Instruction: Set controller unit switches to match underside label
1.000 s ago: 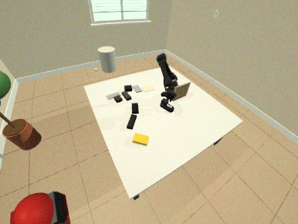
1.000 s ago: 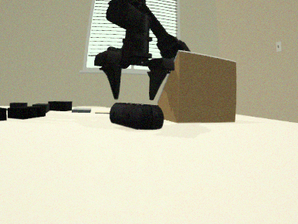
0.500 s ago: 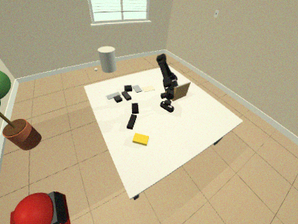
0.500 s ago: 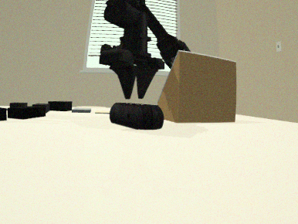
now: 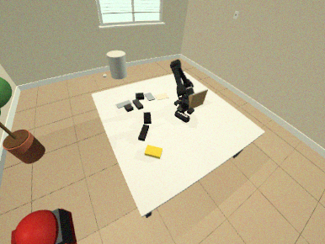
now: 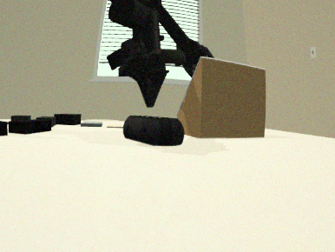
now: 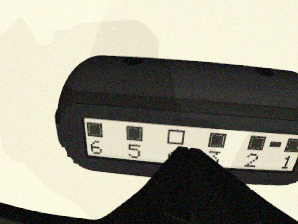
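The dark grey controller unit lies turned over on the bench, its underside label facing up toward the wrist camera. On the label, squares 1, 2, 3, 5 and 6 are filled and square 4 is empty; a small dark dash stands between squares 1 and 2. The switches are hidden beneath. My gripper is shut and empty, its tips together just above the unit. In the wrist view the fingers cover part of the digits 4 and 3.
A brown box-like block stands right beside the unit. Black modules, a grey plate and a tan plate lie farther left and back. A yellow block lies nearer the front edge.
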You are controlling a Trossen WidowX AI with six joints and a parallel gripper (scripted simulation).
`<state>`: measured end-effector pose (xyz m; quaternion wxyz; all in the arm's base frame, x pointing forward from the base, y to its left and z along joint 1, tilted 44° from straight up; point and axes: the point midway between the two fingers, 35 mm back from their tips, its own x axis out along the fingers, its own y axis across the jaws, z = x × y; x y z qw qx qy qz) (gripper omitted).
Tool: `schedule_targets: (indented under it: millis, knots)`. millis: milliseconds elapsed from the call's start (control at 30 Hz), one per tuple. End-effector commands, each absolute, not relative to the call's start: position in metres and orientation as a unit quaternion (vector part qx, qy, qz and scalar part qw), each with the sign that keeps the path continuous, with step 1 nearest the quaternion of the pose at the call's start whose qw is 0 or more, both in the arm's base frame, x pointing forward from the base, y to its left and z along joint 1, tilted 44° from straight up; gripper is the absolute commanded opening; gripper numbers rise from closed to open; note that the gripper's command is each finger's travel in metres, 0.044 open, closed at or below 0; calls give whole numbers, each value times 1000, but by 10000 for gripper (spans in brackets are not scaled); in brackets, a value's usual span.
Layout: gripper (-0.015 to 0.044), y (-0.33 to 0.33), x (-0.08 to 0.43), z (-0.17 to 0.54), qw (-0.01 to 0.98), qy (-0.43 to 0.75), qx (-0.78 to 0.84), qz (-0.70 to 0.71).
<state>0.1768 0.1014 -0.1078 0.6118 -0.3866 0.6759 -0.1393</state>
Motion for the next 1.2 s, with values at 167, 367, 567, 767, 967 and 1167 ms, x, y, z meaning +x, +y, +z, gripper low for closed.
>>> schedule_targets:
  millis: [167, 367, 567, 767, 967, 1167]
  knots:
    - [0, 112, 181, -106, 410, 700, -571, 125]
    - [0, 116, 183, -104, 259, 663, -641, 288]
    - [0, 121, 184, -102, 97, 589, -671, 440]
    - [0, 126, 186, -100, -63, 479, -662, 573]
    - [0, 130, 188, -98, -214, 340, -616, 678]
    - [0, 134, 190, -95, -333, 197, -546, 743]
